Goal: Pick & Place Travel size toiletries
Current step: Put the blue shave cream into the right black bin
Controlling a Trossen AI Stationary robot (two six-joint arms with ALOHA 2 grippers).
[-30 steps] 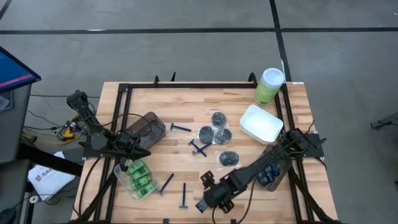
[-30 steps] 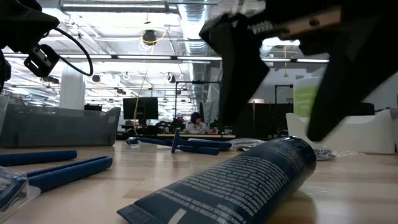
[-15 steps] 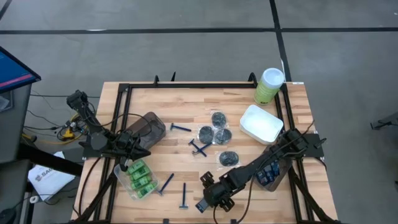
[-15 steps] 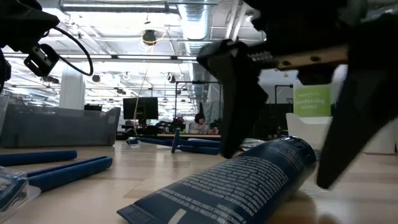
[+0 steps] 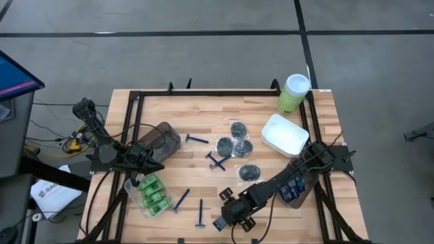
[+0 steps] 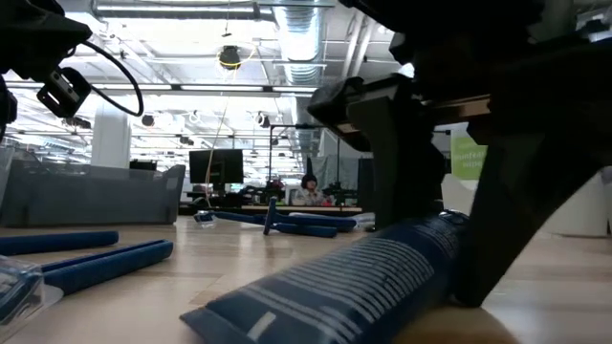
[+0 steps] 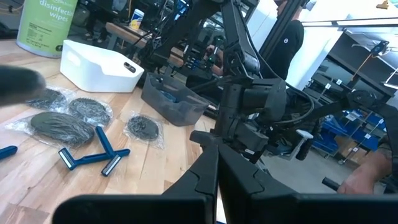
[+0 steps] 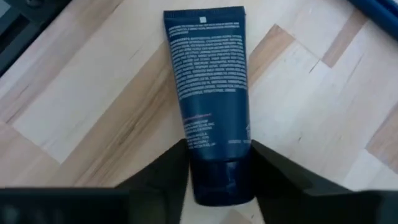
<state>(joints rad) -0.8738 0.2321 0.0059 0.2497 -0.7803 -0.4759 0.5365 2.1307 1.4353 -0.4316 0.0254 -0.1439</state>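
Observation:
A dark-blue tube (image 8: pixel 208 93) lies flat on the wood near the table's front edge (image 5: pixel 218 224), and it also fills the foreground of the low view (image 6: pixel 354 287). My right gripper (image 8: pixel 217 163) stands over its cap end, slanting down, and is shut on it (image 5: pixel 228 215). My left gripper (image 5: pixel 154 165) waits shut at the table's left, beside the smoky tub (image 5: pixel 159 139). Blue-handled razors (image 5: pixel 218 161) and dark round pads in clear wrappers lie spread over the middle of the table. Green mini bottles (image 5: pixel 152 192) sit in a clear tub. My right gripper pinches the tube's cap end (image 8: pixel 217 183) between its two fingers, one finger (image 6: pixel 397 172) on each long side. The fingers come slanting down from the table's right and far side and lie along the tube. The tube rests flat on the table.
A white tub (image 5: pixel 285 134) and a pale-green canister (image 5: pixel 293 93) stand at the back right. A dark tub (image 5: pixel 295 190) holding tubes sits at the right edge under my right arm. Two razors (image 5: pixel 201 215) lie just left of the tube.
My right gripper has sunk a little onto the tube, and its fingers have closed from wide apart until they meet the tube's sides. The tube stays on the table.

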